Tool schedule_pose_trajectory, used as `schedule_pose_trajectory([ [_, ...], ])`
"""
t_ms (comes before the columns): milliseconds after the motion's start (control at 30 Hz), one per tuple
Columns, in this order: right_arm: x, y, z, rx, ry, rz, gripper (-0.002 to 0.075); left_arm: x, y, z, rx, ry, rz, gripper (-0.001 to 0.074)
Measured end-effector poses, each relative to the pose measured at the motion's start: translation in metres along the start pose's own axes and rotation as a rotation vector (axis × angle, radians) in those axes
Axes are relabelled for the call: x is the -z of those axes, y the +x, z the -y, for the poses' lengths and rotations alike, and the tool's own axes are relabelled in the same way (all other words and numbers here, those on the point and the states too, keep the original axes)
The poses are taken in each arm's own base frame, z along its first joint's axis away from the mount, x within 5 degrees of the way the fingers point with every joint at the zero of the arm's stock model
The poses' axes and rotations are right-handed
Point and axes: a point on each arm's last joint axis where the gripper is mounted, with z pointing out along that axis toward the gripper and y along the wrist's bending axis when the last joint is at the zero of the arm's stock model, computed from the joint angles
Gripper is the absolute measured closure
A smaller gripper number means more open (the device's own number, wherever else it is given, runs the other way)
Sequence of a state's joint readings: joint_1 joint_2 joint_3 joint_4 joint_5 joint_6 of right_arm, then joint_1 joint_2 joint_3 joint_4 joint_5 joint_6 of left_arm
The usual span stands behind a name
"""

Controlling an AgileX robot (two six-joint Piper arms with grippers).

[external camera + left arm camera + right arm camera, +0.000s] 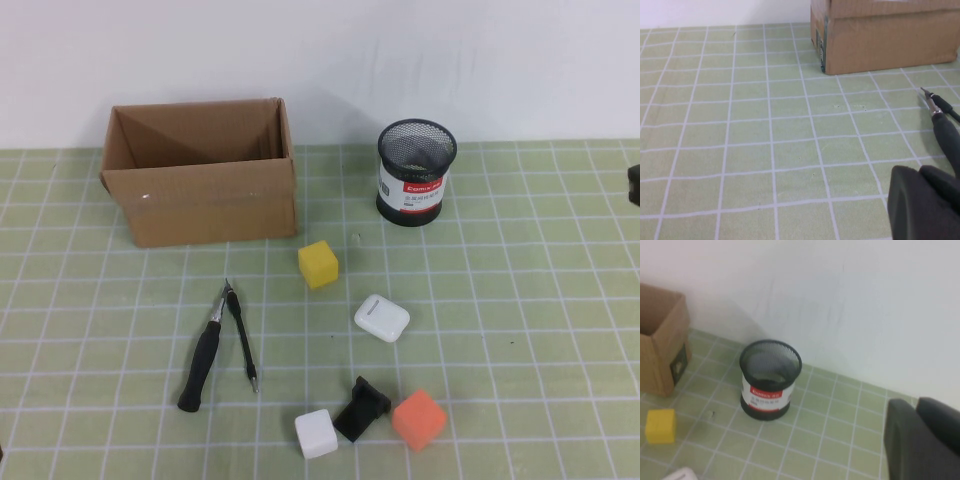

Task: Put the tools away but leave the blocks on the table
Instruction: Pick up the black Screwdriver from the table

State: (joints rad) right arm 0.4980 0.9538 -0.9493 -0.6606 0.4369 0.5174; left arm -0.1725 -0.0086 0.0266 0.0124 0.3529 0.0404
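Observation:
The tools lie at the table's [520,300] front left. A black-handled screwdriver [203,358] and a thin black rod [243,345] meet at their far tips. The blocks sit apart: a yellow cube [318,264] mid-table, a white cube [316,433] and an orange cube [418,419] near the front edge. My left gripper [919,172] is shut and empty, low over the mat, just short of the screwdriver [946,135]. My right gripper [915,405] is shut and empty, raised at the right, facing the mesh cup [770,380] and yellow cube [660,426].
An open cardboard box [205,205] stands at the back left, a black mesh pen cup [415,172] at the back middle. A white glossy case [381,318] lies mid-table. A small black angular piece [361,408] sits between the white and orange cubes.

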Motion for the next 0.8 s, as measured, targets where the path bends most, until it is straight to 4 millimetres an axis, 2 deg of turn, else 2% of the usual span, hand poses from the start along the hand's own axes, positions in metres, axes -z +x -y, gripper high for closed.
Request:
schedule_pose_trajectory([
  [200,-0.012,0.006,-0.003,0.011,0.003,-0.052,0.0729,0.000,0.000,0.000,0.000,0.000,0.000,0.0738],
  [367,-0.004,0.004,0.007,-0.011,0.042,-0.033,0.0729,0.000,0.000,0.000,0.000,0.000,0.000,0.0738],
  [500,0.018,-0.001,0.030,-0.068,0.134,0.020,0.0729,0.000,0.000,0.000,0.000,0.000,0.000,0.0738],
  [600,0.039,0.003,0.045,-0.241,0.195,0.026,0.0729,0.000,0.000,0.000,0.000,0.000,0.000,0.0738],
  [700,0.059,0.018,0.054,-0.340,0.254,0.039,0.0729,0.000,0.000,0.000,0.000,0.000,0.000,0.0738],
  [800,0.071,0.045,0.054,-0.404,0.291,0.017,0.0729,0.000,0.000,0.000,0.000,0.000,0.000,0.0738],
])
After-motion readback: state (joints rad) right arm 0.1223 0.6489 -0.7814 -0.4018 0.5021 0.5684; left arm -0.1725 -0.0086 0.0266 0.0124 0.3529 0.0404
